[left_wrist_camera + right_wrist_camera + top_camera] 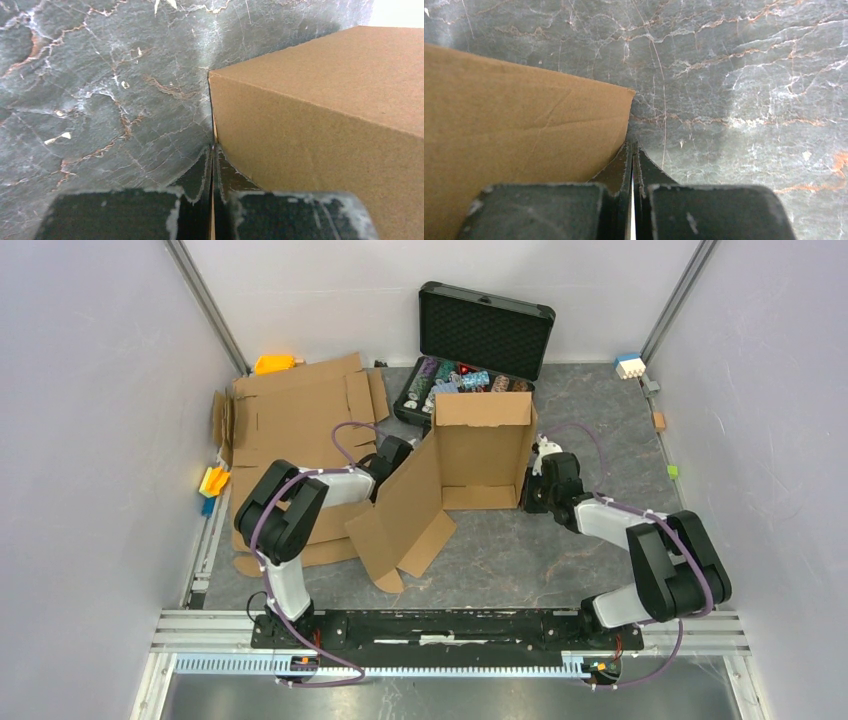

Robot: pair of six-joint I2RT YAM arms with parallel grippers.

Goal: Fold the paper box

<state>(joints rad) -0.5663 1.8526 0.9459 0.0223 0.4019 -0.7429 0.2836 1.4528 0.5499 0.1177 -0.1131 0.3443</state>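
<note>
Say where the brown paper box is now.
Top view: the paper box stands mid-table between the left gripper and right gripper, just in front of the open black case.

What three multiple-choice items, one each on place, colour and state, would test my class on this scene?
1. Where is the black case? A beyond the paper box, by the far wall; B left of it; C under it.
2. The paper box's colour? A white; B brown; C blue.
3. The case's lid? A shut; B removed; C raised open.
Answers: 1A, the top view shows it beyond the box; 2B, plain brown cardboard; 3C, the foam-lined lid stands upright.
</note>
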